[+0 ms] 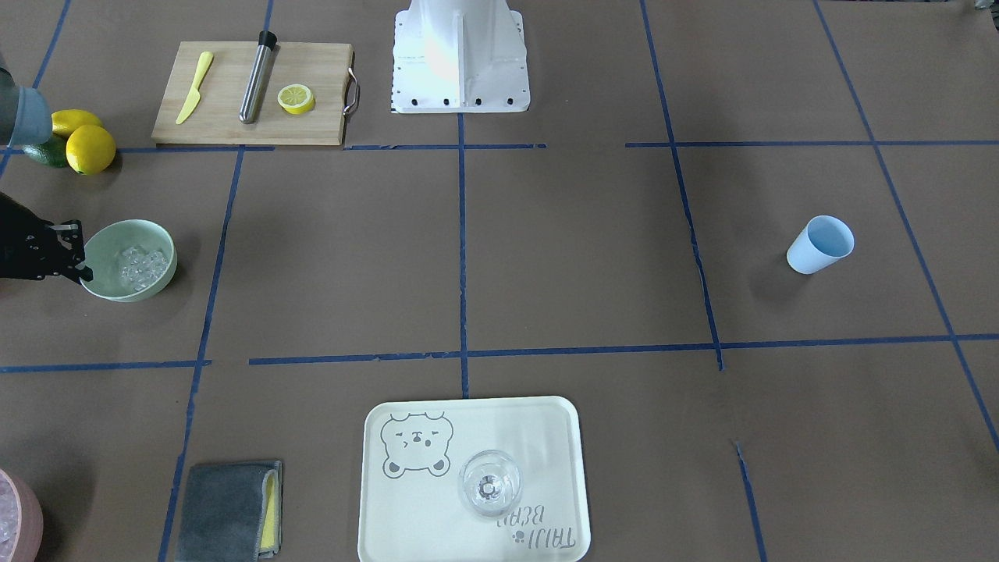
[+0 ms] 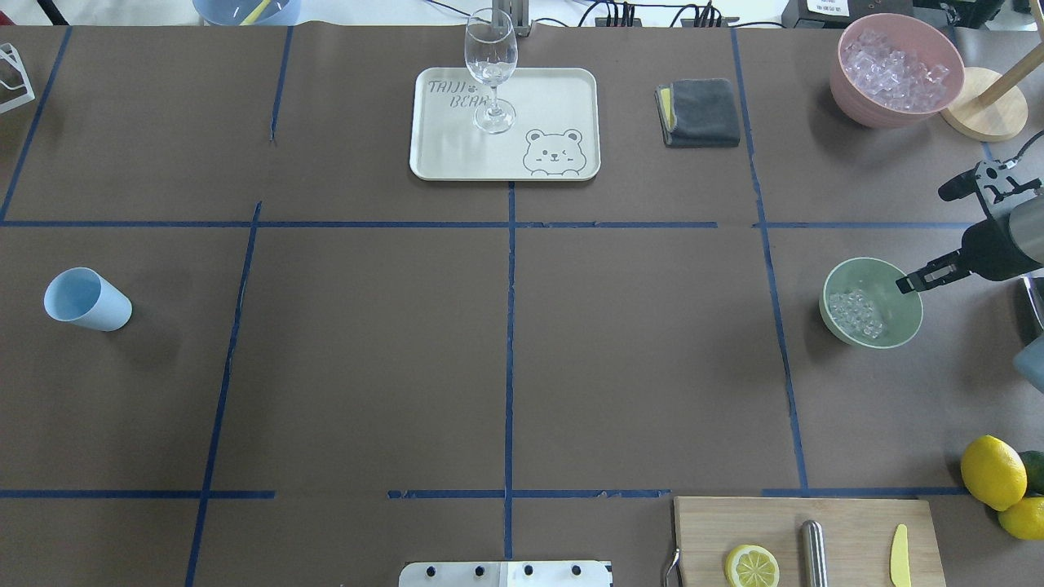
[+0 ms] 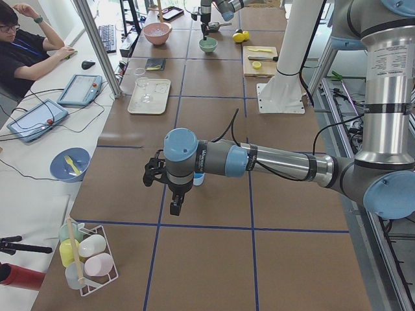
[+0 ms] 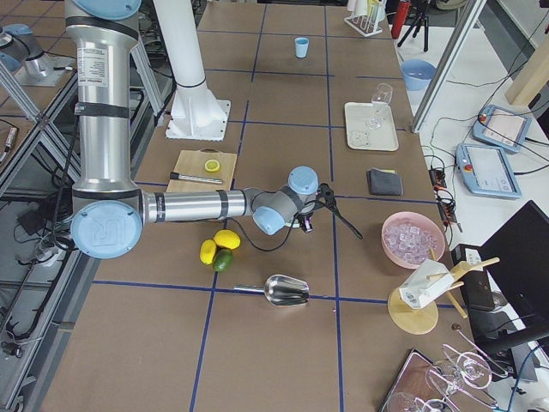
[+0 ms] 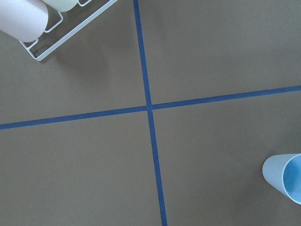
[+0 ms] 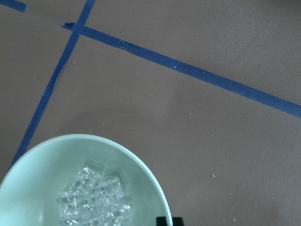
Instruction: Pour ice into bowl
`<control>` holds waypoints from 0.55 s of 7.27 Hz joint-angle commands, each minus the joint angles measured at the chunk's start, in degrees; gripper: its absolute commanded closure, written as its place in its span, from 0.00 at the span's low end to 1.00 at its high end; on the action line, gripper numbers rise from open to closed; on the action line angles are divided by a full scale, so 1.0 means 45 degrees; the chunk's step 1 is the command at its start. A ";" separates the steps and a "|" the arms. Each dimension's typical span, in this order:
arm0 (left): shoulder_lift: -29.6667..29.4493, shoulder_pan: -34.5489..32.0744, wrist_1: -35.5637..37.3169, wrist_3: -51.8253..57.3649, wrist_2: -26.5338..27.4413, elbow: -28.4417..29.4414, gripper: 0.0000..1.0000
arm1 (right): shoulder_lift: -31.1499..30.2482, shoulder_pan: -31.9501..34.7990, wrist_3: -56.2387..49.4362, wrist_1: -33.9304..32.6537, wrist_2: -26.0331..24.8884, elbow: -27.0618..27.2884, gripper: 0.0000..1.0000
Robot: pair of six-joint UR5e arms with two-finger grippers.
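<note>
The mint-green bowl (image 2: 871,302) stands at the table's right side and holds the ice (image 2: 856,313), a small heap of clear cubes. They also show in the front view, the bowl (image 1: 129,260) and the ice (image 1: 143,266). My right gripper (image 2: 931,236) is nearly shut and empty beside the bowl, with one fingertip (image 2: 912,283) at its outer rim. That fingertip (image 6: 169,221) shows next to the rim in the right wrist view. My left gripper (image 3: 165,194) hovers above a light blue cup (image 2: 86,300) standing upright; I cannot tell whether it is open or shut.
A pink container of crushed ice (image 2: 893,69) and a wooden stand (image 2: 983,103) are at the far right. There are lemons (image 2: 993,471), a cutting board (image 2: 807,538), a tray (image 2: 457,159) with a wine glass (image 2: 492,73), a grey cloth (image 2: 700,112) and a metal scoop (image 4: 287,292).
</note>
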 commanded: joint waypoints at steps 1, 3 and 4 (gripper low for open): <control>-0.0007 0.0000 0.0000 0.0000 0.0000 -0.0001 0.00 | 0.0082 0.0800 -0.0113 -0.0165 -0.0086 0.0229 0.00; -0.0007 0.0000 0.0000 0.0000 0.0000 -0.0001 0.00 | -0.0170 0.2439 -0.1798 -0.1000 -0.0007 0.0231 0.00; -0.0007 0.0000 0.0000 0.0000 0.0000 -0.0020 0.00 | -0.0211 0.3976 -0.4152 -0.2495 0.0051 0.0250 0.00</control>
